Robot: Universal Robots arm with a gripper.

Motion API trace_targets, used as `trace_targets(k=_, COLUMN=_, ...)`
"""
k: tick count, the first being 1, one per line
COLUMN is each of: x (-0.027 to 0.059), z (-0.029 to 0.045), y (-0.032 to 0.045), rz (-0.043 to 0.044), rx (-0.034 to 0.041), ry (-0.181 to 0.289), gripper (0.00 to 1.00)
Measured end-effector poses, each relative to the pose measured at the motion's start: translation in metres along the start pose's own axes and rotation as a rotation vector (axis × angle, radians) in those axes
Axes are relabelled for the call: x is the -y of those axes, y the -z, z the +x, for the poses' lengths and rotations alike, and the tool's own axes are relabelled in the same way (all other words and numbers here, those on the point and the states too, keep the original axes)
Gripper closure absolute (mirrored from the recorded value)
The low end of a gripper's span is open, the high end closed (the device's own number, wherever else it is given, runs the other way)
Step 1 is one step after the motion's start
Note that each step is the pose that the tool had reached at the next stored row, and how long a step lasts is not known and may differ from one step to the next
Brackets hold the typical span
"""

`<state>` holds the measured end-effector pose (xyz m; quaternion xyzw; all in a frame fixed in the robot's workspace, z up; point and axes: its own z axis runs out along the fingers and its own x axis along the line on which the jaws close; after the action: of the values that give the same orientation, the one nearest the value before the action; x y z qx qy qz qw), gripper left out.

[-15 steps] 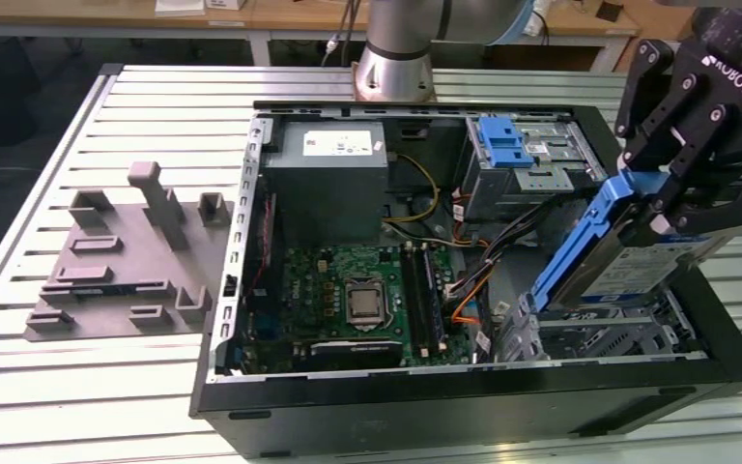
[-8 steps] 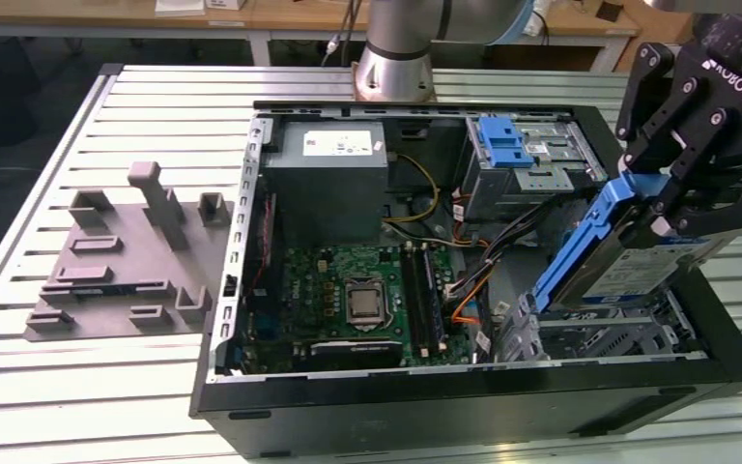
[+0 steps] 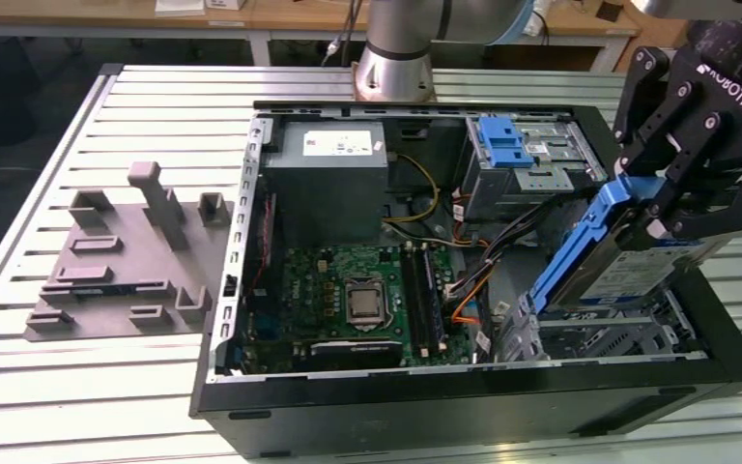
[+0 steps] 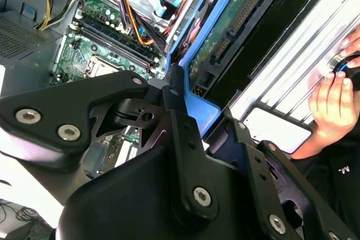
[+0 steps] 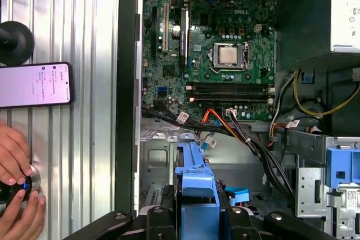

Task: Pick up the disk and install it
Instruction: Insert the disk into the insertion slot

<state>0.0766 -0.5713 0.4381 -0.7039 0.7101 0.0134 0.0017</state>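
exterior view: hand runs off the top and right edges, and the arm is cut at the top. disk: upper part is covered by the hand's links, low end is lost in the drive cage, can't tell how deep it sits. label print too small to read. second wrist view: hand body covers the disk's near end, far end clipped. first wrist view: phone and a person's fingers are clipped at the edge. the round metal thing under them is mostly covered.
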Motion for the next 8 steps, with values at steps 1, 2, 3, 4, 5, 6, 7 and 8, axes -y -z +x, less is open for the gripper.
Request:
trace_targets(k=1, x=0.0, z=0.0, y=-0.0006, rz=0.0, rx=0.0001, ry=0.0, gripper=0.64)
trace_targets(k=2, x=0.0, z=0.0001, y=-0.0014, rz=0.0, rx=0.0003, ry=0.0, gripper=0.64)
trace_targets(k=3, x=0.0, z=0.0001, y=-0.002, rz=0.0, rx=0.0003, ry=-0.001, gripper=0.64)
trace_targets(k=4, x=0.0, z=0.0001, y=-0.0026, rz=0.0, rx=0.0003, ry=-0.001, gripper=0.64)
trace_targets(k=5, x=0.0001, z=0.0001, y=-0.0032, rz=0.0, rx=0.0002, ry=-0.002, gripper=0.64)
trace_targets(k=6, x=0.0001, z=0.0001, y=-0.0038, rz=0.0, rx=0.0001, ry=-0.002, gripper=0.64)
trace_targets(k=7, x=0.0001, z=0.0002, y=-0.0046, rz=0.0, rx=0.0003, ry=-0.002, gripper=0.64)
trace_targets(k=8, x=0.0001, z=0.0002, y=-0.0054, rz=0.0, rx=0.0005, ry=-0.002, gripper=0.64)
